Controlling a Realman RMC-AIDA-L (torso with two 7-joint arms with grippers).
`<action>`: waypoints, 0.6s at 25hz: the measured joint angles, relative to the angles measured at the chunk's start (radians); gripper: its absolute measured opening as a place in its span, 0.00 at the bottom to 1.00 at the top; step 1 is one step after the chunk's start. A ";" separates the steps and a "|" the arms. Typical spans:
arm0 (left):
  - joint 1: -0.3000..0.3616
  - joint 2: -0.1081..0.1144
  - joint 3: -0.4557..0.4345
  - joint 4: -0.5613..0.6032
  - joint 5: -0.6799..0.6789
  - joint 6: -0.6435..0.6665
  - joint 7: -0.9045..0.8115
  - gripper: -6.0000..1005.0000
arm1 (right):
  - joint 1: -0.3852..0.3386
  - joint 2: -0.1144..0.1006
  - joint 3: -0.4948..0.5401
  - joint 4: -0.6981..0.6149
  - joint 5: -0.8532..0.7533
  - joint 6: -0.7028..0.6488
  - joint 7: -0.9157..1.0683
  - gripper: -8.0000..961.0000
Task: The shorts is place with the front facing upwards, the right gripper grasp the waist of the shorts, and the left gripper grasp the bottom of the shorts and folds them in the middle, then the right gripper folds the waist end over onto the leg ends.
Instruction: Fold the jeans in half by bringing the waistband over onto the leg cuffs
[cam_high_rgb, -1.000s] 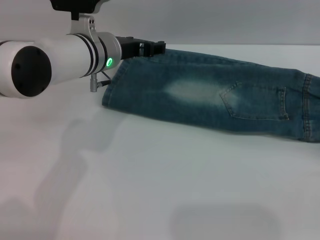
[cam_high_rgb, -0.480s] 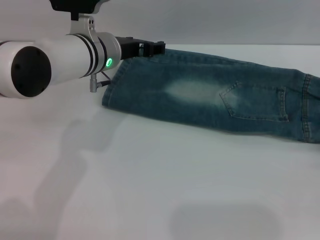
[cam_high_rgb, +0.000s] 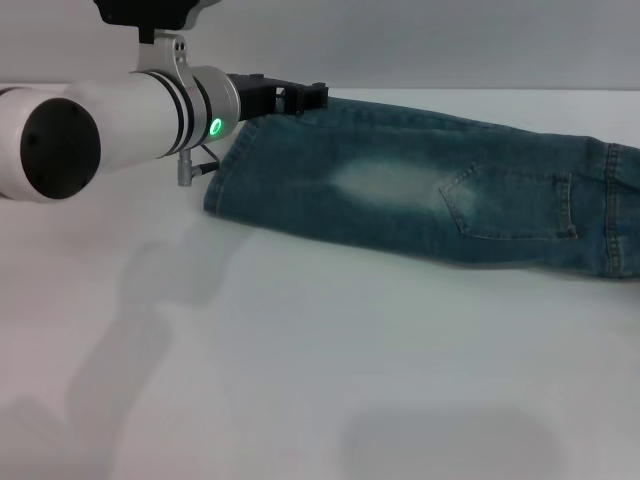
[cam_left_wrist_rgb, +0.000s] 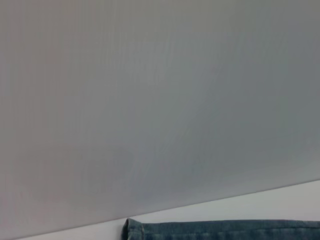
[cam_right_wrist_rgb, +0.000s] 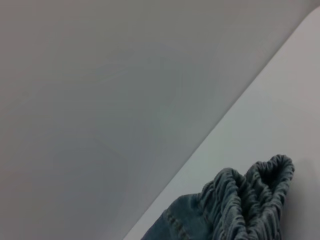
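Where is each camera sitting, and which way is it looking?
Head view: on the robot's head, looking forward and down at the shorts on the white table; the left gripper and its white arm show at the leg ends.
Left wrist view: on the left arm, looking past a denim hem towards the grey wall; no robot parts show.
Right wrist view: on the right arm, looking at the bunched elastic waist end; no robot parts show.
All three views share the shorts.
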 joint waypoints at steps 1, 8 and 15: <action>0.001 0.000 0.004 -0.001 0.000 0.007 0.000 0.86 | 0.000 0.000 0.000 -0.001 0.000 -0.003 -0.003 0.47; 0.037 -0.004 0.106 -0.006 -0.016 0.171 -0.012 0.86 | 0.008 0.006 0.004 -0.042 0.004 -0.080 0.007 0.24; 0.085 -0.007 0.326 -0.084 -0.099 0.508 -0.042 0.86 | 0.036 0.012 -0.003 -0.121 0.060 -0.255 0.091 0.18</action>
